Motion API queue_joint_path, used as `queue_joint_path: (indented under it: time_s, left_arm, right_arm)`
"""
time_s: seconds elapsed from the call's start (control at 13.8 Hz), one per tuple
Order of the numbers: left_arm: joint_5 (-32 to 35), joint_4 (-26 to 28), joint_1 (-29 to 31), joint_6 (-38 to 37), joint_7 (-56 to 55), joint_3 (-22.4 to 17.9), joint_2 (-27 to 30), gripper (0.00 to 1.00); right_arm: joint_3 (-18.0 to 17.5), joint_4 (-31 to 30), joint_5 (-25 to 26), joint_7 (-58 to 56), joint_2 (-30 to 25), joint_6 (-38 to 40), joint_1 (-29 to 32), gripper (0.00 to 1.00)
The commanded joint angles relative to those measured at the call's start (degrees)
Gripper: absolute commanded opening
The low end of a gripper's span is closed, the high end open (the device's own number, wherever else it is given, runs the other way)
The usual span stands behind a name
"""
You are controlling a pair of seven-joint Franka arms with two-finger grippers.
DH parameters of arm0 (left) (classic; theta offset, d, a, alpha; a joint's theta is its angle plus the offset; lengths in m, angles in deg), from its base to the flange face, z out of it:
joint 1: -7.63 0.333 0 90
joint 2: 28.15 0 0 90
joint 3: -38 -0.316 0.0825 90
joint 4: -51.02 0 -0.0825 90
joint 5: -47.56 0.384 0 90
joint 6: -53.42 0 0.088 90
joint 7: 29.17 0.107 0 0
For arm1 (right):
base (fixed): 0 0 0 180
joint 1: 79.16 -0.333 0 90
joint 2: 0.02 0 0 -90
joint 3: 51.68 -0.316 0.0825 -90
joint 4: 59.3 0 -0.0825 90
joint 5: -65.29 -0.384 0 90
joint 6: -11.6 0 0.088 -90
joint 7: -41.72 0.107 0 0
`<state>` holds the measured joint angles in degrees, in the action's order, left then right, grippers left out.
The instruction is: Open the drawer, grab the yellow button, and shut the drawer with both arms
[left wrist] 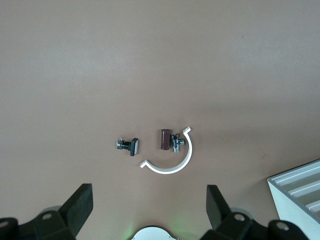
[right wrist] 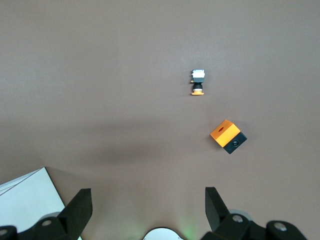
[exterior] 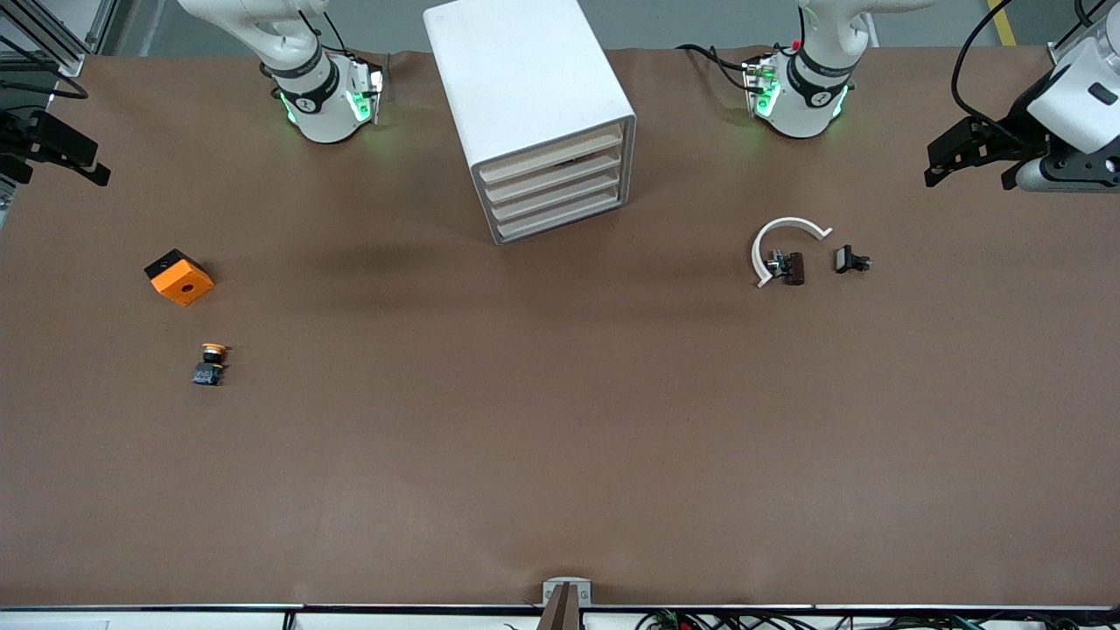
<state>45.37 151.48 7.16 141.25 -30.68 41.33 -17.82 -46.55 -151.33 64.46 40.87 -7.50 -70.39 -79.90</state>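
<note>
The white cabinet (exterior: 525,79) stands at the table's edge between the two arm bases, and its uppermost drawer (exterior: 553,149) is shut like the three below it. The button (exterior: 210,362), with a yellow-orange cap and a black body, lies on the table toward the right arm's end; it also shows in the right wrist view (right wrist: 198,82). My right gripper (exterior: 61,173) is open and empty, high over that end of the table. My left gripper (exterior: 967,178) is open and empty, high over the left arm's end. Their open fingers show in the wrist views (left wrist: 80,207) (right wrist: 80,207).
An orange block with a black hole (exterior: 179,276) (right wrist: 228,136) lies beside the button, farther from the front camera. A white plastic arc (exterior: 785,234) (left wrist: 170,167) and two small black clips (exterior: 851,260) (left wrist: 129,145) lie toward the left arm's end. Cabinet corners show in both wrist views (left wrist: 300,192) (right wrist: 25,202).
</note>
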Motion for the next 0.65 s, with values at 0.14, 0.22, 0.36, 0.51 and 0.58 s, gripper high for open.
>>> queue_joint_path:
  time_s: [0.14, 0.22, 0.36, 0.51, 0.58]
  left_arm:
    - [0.08, -2.02, 0.47, -0.90, 0.81, 0.71, -0.58, 1.00]
    - [0.08, -2.11, 0.47, -0.99, 0.55, 0.71, -0.58, 1.00]
    - [-0.01, -2.20, 0.65, -0.99, 0.19, 0.62, -0.49, 1.00]
    - [-0.01, -2.20, 0.74, -0.90, 0.28, 0.62, -0.49, 1.00]
    - [-0.01, -2.29, 0.65, -0.99, 0.28, 0.62, -0.49, 1.00]
  right_arm:
    - [0.15, -0.96, 0.65, 0.94, -1.30, 0.07, -0.58, 1.00]
    - [0.15, -0.96, 0.65, 0.94, -1.30, 0.08, -0.57, 1.00]
    - [0.15, -0.96, 0.65, 0.94, -1.30, -0.19, -0.57, 1.00]
    - [0.15, -0.96, 0.65, 0.94, -1.30, -0.19, -0.66, 1.00]
    - [0.15, -0.96, 0.65, 0.94, -1.30, -0.19, -0.75, 1.00]
